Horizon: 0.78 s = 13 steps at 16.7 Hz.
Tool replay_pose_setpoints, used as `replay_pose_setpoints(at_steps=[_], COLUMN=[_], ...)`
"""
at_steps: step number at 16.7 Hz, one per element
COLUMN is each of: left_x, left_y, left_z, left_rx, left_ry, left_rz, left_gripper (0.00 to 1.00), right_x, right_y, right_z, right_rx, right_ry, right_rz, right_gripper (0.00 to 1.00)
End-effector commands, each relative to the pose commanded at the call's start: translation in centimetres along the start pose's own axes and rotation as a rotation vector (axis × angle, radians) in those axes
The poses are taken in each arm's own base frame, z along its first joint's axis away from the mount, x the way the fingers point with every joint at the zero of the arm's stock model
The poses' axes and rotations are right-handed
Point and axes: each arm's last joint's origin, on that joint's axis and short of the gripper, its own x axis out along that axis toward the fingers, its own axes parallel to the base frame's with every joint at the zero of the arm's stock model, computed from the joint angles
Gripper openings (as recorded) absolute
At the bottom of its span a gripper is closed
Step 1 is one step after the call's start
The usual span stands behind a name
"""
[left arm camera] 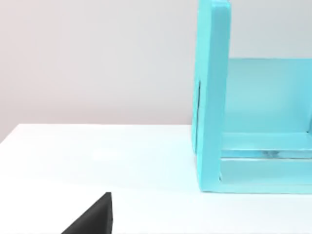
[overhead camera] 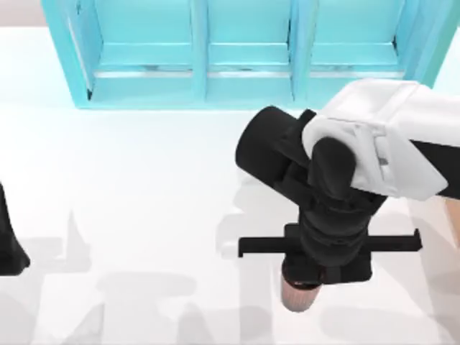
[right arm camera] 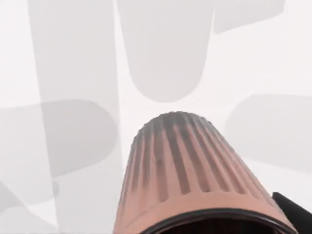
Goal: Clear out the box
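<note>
The right gripper (overhead camera: 302,287) hangs over the white table (overhead camera: 144,201), right of the middle and towards the near edge; under it pokes a ribbed, salmon-pink cup (overhead camera: 298,296), and in the right wrist view the same cup (right arm camera: 187,175) sits close under the camera, its dark rim nearest and its closed end pointing at the table; the cup appears to be clamped in the fingers, though how wide they stand I cannot tell. A sliver of tan at the right edge of the top view may be the box (overhead camera: 455,230); too little shows to say what remains inside. The turquoise shelf (overhead camera: 244,57) stands along the far side, its three bays bare as far as they show. The left arm (overhead camera: 11,244) is parked at the left edge. My judgement: one item is out of the box and in transit, not yet set down; whether more is left to take out is hidden.
</note>
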Motion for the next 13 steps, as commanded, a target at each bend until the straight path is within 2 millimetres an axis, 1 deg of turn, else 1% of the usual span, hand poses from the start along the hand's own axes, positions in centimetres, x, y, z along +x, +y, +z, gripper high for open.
replay_pose_setpoints(at_steps=[4,10,13], left_x=[0.0,0.0,0.0], left_y=[0.0,0.0,0.0], left_z=[0.0,0.0,0.0], left_rx=[0.0,0.0,0.0], left_ry=[0.0,0.0,0.0], left_rz=[0.0,0.0,0.0], left_gripper=[1.0,1.0,1.0], right_x=[0.6,4.2,4.5], right_y=[0.1,0.5,0.5], right_z=[0.1,-0.1,-0.1], right_rx=[0.003,0.0,0.0], right_ry=[0.006,0.0,0.0], right_rz=[-0.004,0.0,0.0], right_gripper=[0.0,0.0,0.0])
